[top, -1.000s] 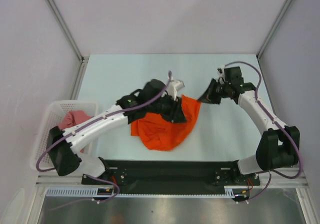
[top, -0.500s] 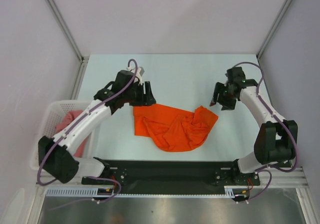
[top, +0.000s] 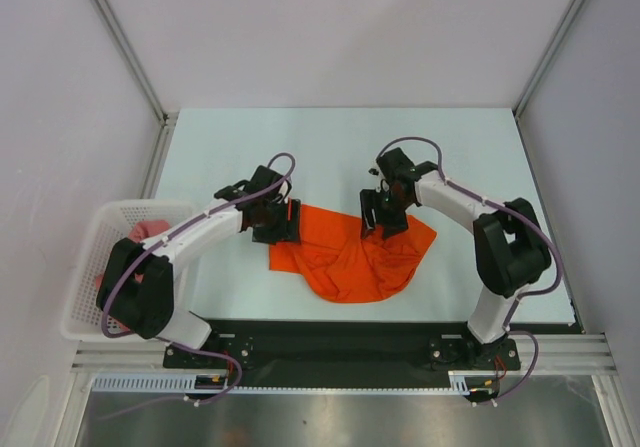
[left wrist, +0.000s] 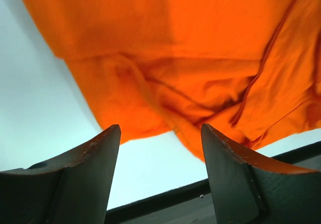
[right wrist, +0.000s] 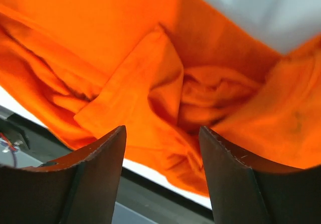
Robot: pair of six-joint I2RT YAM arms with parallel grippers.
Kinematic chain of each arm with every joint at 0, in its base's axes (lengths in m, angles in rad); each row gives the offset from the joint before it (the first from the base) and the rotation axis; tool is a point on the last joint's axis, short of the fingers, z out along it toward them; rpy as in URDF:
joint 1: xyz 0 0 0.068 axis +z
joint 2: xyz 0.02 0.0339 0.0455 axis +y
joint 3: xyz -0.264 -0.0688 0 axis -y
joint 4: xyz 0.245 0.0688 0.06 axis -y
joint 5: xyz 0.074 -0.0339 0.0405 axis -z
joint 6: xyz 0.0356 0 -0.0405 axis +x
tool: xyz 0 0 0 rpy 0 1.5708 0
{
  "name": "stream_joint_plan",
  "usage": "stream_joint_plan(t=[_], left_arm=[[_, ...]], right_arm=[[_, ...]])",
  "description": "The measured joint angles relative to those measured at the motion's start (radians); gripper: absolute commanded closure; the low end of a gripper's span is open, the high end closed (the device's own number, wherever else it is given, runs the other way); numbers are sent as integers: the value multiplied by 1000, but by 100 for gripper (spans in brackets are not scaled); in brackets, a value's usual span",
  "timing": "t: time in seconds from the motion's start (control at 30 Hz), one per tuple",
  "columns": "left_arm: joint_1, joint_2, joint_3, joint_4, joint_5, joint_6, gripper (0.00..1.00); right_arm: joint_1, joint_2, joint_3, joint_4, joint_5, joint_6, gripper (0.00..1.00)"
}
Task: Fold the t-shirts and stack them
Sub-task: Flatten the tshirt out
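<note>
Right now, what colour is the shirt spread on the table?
The shirt is bright orange, clearest in the left wrist view.

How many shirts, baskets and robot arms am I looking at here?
Shirts: 2 (orange shirt on the table, pink shirt in the basket)
Baskets: 1
Robot arms: 2 (left arm, right arm)
Total: 5
</note>
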Motion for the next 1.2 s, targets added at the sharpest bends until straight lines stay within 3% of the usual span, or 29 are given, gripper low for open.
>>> stream_joint_plan(t=[0.33, 0.43, 0.47, 0.53, 0.6, 1.0, 1.2], left_arm=[[7, -27, -84, 12, 17, -47, 36], [31, -71, -101, 18, 10, -52, 37], [47, -90, -108, 19, 10, -53, 38], [87, -126, -119, 18, 9, -57, 39], [122, -146, -126, 19, 10, -58, 39], [183, -156, -128, 21, 9, -57, 36], [206, -110, -86, 28, 9, -56, 30]], right_arm=[[22, 184, 133, 35, 28, -44, 38], [26, 235, 179, 42, 31, -59, 55], [27, 250, 192, 46, 33, -64, 69], [30, 267, 200, 50, 35, -72, 88], [34, 269, 200, 46, 36, -76, 99], [71, -15, 26, 5, -48, -82, 100], [241, -305, -122, -100, -258, -131, 100]])
